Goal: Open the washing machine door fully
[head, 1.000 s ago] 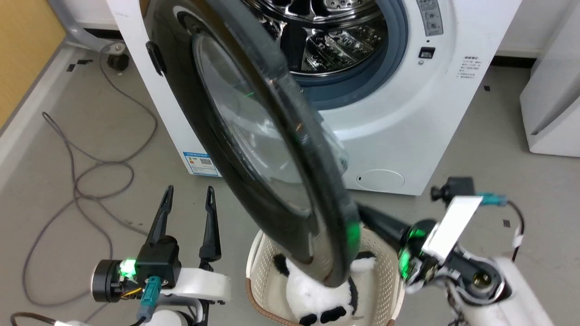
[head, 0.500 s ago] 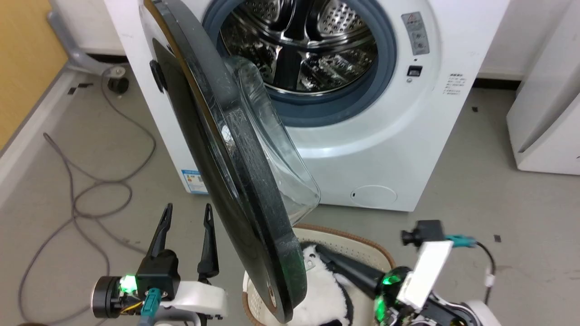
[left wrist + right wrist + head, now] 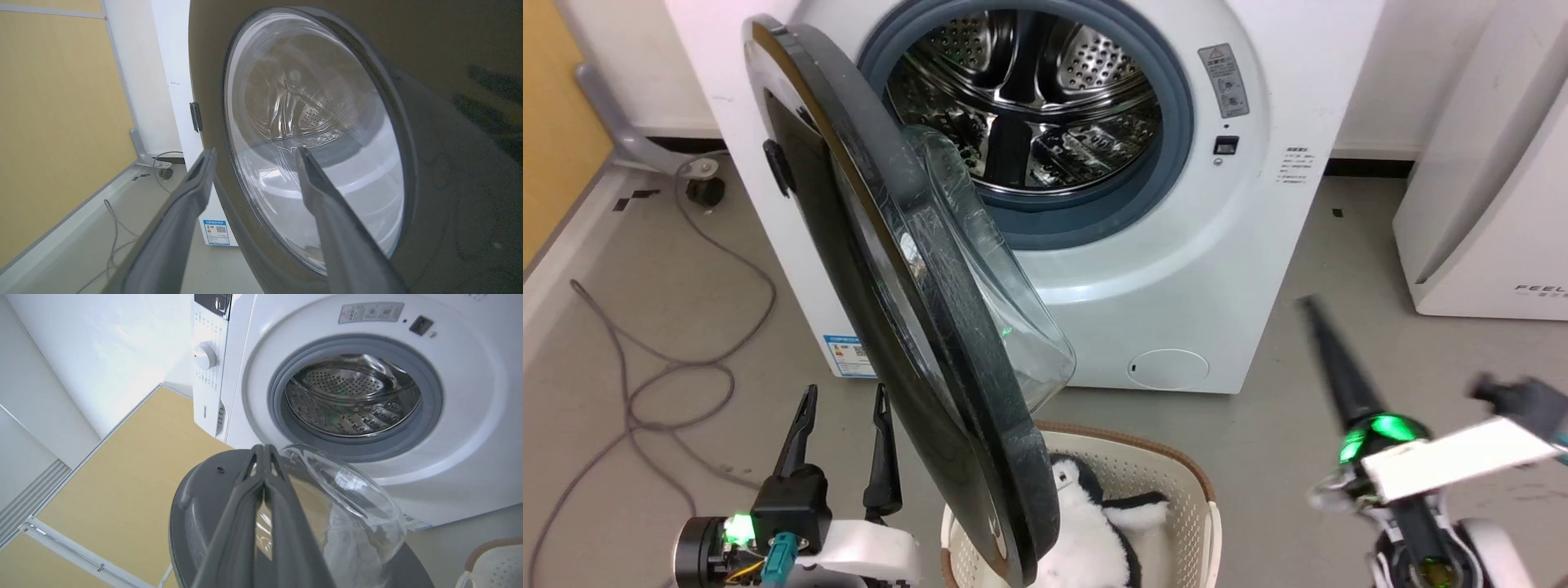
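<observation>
Black glossy washing machine door (image 3: 956, 367) swung out, edge-on at centre left of the head view.
At the lower left, the left gripper (image 3: 843, 400) has its fingers spread and empty. At the lower right, the blurred right gripper (image 3: 1308, 305) has its fingers pressed together, probably touching nothing. A cream basket (image 3: 1168, 506) with a plush penguin (image 3: 1086, 523) sits at bottom centre under the door's edge. Behind are the white machine (image 3: 1217, 269) and the steel drum (image 3: 1029, 106).

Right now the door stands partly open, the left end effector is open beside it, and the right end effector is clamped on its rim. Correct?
No: the right end effector is not on the rim of the washing machine door; the head view shows it off to the door's right and apart from it. The rest holds, left end effector open beside the door.
</observation>
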You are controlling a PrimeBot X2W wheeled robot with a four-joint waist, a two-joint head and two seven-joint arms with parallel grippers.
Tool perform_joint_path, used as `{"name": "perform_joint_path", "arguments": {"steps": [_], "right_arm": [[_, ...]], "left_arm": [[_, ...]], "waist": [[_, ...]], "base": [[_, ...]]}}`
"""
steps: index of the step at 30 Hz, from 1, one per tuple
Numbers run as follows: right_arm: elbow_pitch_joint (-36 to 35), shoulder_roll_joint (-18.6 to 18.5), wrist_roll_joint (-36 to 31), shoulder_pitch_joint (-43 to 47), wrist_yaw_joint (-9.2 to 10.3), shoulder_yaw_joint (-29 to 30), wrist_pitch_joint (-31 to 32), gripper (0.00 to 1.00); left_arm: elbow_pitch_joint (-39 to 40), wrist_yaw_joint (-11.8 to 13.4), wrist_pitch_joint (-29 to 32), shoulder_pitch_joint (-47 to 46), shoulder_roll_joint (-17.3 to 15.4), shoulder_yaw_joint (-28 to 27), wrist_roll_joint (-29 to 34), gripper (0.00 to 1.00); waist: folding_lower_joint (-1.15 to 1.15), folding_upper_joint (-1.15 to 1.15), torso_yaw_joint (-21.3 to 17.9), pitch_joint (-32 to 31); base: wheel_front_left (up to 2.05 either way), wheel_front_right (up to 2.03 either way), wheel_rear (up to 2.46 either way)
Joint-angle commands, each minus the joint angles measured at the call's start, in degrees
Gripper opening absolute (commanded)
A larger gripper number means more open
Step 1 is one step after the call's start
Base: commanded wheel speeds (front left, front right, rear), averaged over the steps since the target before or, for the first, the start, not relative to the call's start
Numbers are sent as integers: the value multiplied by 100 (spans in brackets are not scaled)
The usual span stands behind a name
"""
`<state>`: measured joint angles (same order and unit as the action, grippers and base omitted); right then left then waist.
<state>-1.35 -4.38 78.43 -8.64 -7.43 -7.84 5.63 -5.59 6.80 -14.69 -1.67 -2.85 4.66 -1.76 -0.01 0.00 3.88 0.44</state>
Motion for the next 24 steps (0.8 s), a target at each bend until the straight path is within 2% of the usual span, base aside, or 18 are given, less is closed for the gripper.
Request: {"name": "perform_joint_path", "arguments": {"steps": [1, 5, 8, 11, 15, 18, 21, 24], "right_arm": [[-65, -167, -382, 122, -6, 50, -583, 0], [-2, -519, -1324, 178, -6, -62, -1785, 0], [142, -822, -2688, 209, -6, 51, -2046, 0], [-146, -578, -4277, 239, -6, 646, -2059, 0], [-480, -328, -6098, 469, -6, 936, -2061, 0], [-422, -86, -6604, 661, -6, 1089, -2061, 0], [-293, -22, -7048, 819, -6, 1088, -2062, 0], [-199, 13, -7216, 922, -6, 1097, -2062, 0]], "left_arm": [[13, -30, -30, 95, -7, -34, -18, 100], [32, -35, -30, 130, -6, -68, -16, 100], [41, -42, -30, 156, -6, -91, -11, 100], [60, -43, -30, 174, -6, -118, -6, 100], [67, -49, -30, 178, -5, -127, -3, 100], [61, -48, -30, 178, -5, -126, -3, 100], [50, -56, -30, 170, -5, -122, -3, 100], [48, -66, -30, 162, -4, -119, -3, 100]], "waist": [[1, 0, -33, -25], [1, 0, -81, -53], [1, 0, -117, -62], [1, 0, -153, -48], [1, 0, -168, -36], [1, 0, -179, -37], [1, 0, -178, -36], [1, 0, -168, -35]], "base": [[0, 0, 0], [0, 0, 0], [0, 0, 0], [0, 0, 0], [0, 0, 0], [0, 0, 0], [0, 0, 0], [0, 0, 0]]}}
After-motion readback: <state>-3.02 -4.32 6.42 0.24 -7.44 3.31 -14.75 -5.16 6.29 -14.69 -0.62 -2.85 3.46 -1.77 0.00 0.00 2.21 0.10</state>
